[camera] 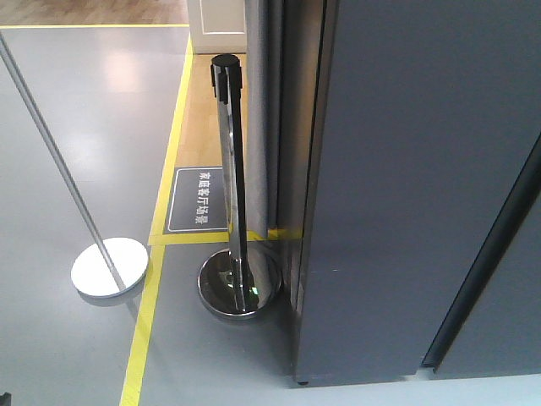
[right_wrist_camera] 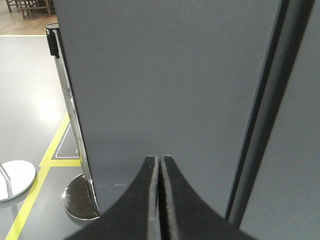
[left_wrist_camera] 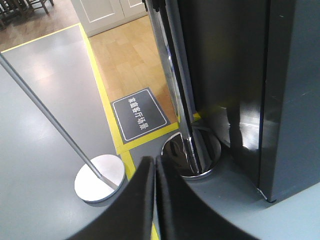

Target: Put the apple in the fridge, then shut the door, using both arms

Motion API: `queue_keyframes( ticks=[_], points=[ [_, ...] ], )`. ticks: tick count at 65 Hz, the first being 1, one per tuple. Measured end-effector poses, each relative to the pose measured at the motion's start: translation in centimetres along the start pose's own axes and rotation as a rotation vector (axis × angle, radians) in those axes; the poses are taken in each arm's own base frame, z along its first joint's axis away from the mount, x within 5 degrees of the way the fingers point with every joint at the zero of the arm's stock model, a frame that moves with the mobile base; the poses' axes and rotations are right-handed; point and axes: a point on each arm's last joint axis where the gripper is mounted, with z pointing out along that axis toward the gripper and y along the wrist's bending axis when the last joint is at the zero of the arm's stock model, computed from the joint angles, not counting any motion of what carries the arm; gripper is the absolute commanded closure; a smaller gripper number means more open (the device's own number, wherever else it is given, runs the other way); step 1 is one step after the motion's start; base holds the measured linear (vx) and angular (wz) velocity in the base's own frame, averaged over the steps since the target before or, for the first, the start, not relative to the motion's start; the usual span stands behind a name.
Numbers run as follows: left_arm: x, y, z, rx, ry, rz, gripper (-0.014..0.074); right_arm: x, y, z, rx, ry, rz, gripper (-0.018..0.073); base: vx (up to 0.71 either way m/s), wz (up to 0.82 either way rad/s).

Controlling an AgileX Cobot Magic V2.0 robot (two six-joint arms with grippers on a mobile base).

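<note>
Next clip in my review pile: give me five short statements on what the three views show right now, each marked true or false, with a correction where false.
1. The left gripper is shut with nothing between its fingers. True.
2. The right gripper holds an apple. False: it is shut and empty; no apple shows in any view.
3. The fridge shows only its dark grey outside. True.
4. A chrome stanchion post stands beside the fridge. True.
5. The floor sign lies on plain grey floor. False: it lies on the wood flooring inside the yellow tape line.
</note>
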Motion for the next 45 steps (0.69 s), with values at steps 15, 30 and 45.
queue_keyframes(
  ticks=[15, 30, 45],
  points=[
    [1.0, -0.2, -0.5, -0.005, -0.027, 0.000, 0.0603, 0.0, 0.0, 0.0, 0.000, 0.000, 0.000, 0.0568, 0.00, 0.00],
    [3.4, -0.2, -1.6, -0.065, -0.172, -0.053, 0.0602, 0.0, 0.0, 0.0, 0.000, 0.000, 0.000, 0.0568, 0.00, 0.00],
    [6.0, -0.1, -1.7, -0.132, -0.203, -0.204, 0.0602, 0.0, 0.0, 0.0, 0.000, 0.000, 0.000, 0.0568, 0.00, 0.00]
  ],
)
